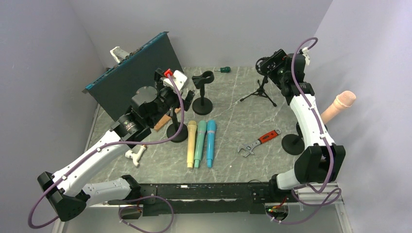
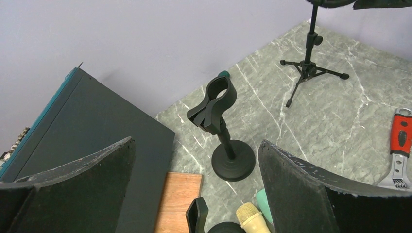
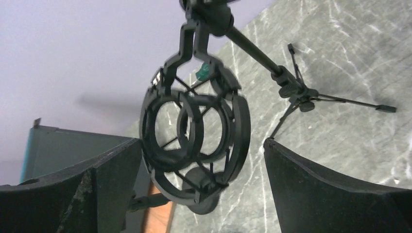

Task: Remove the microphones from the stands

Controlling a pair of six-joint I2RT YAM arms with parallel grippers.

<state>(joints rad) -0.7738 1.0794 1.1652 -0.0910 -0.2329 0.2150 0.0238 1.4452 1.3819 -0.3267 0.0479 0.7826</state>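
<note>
A pink microphone sits tilted in a black stand whose round base is at the right edge, partly behind my right arm. My right gripper is open at the back right, far from that microphone. In its wrist view its fingers flank the empty ring-shaped shock mount of a tripod stand without closing on it. My left gripper is open and empty above a black round-base stand, whose clip shows between the jaws. An empty clip stand is ahead of it.
Yellow, green and blue microphones lie side by side mid-table. A red-handled wrench lies to their right. A dark panel leans at the back left, with a wooden block by it. A white tool lies near-left.
</note>
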